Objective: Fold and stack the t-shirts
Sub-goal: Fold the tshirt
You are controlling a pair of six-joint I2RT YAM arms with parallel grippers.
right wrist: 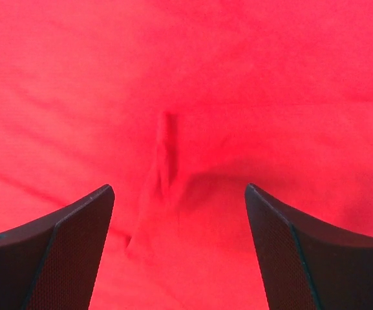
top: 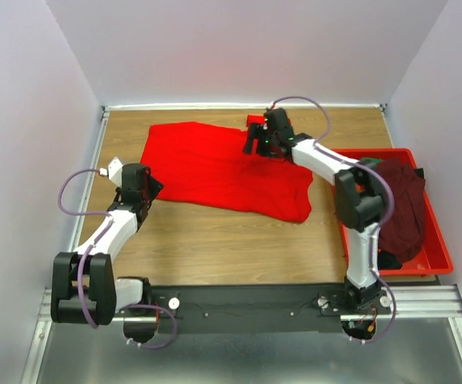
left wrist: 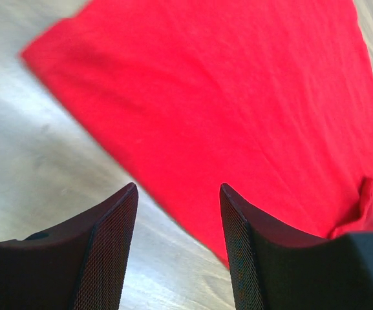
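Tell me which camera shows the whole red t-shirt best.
Top external: the red t-shirt lies spread on the table, nearly its full outline visible. Left wrist catches only one edge and corner; right wrist sees just red cloth with a small crease, no edges.

Overhead camera looks down; both wrist cameras closely face the red t-shirt (top: 214, 168).

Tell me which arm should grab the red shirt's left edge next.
Left, likely. The left gripper is open at that edge of the red t-shirt; the right gripper, also open, hangs over cloth far across it.
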